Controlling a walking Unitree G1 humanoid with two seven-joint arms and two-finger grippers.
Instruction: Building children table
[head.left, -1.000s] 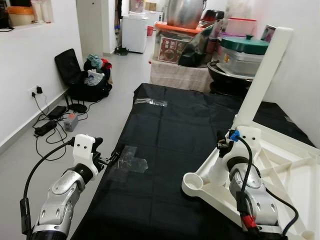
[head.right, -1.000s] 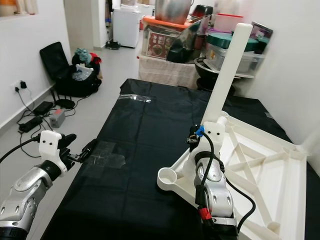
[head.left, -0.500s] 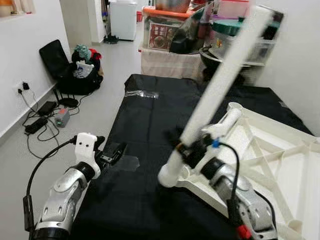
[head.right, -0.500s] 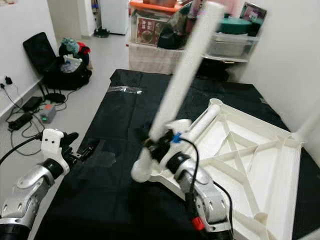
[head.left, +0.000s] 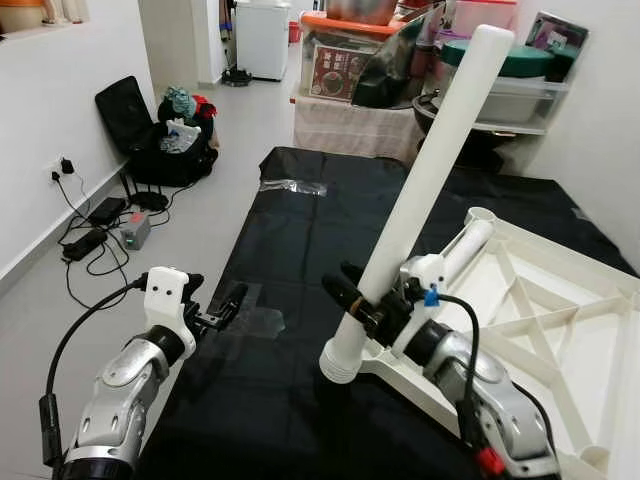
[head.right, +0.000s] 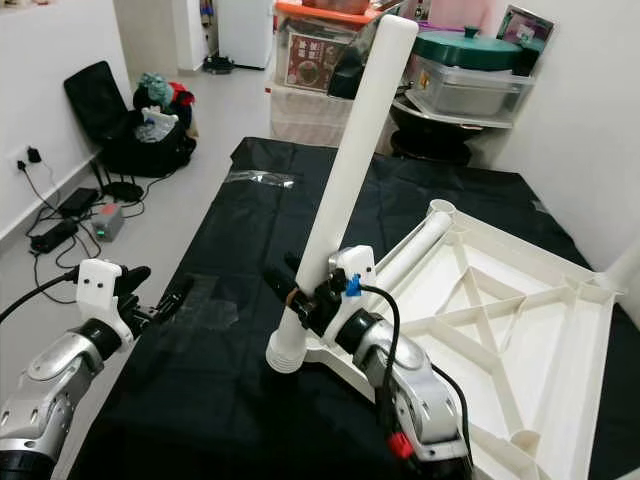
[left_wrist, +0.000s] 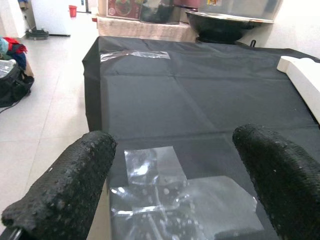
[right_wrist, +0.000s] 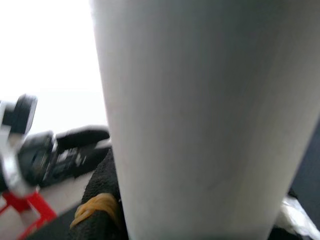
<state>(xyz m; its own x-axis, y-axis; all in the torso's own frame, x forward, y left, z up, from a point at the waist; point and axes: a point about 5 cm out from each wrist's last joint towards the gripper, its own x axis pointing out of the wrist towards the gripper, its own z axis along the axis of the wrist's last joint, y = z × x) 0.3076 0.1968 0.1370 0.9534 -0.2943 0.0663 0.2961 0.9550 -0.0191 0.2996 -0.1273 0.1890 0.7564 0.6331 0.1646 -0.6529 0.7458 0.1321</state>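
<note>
The table leg (head.left: 425, 190), a long white plastic tube, stood tilted in the right gripper (head.left: 368, 306), its lower end hanging just above the black cloth (head.left: 330, 230) and just beside the near corner of the upturned tabletop (head.left: 560, 330). The top of the tube leaned away toward the stacked boxes and pots at the far end of the room. The gripper's black fingers were clamped round the tube close to its bottom end; from the wrist camera the leg (right_wrist: 200, 115) was a broad pale column with a black finger (right_wrist: 102, 192) pressed to its side.

It looked to me like the leg-fitting step: leg in hand, not yet seated. The next move would call for bringing that lower end over a round corner socket of the tabletop, standing the tube straighter, and pressing it down.

The tabletop was white too, lying underside up on the cloth, with crossed ribs and a raised rim. Another white leg (head.left: 462, 250) lay along its left edge.

The left gripper (head.left: 228, 304) hovered at the cloth's left edge, fingers spread wide and empty (left_wrist: 65, 185), over a patch of clear tape (left_wrist: 175, 195). On the floor beyond lay cables and a black bag (head.left: 165, 150) against the wall.
</note>
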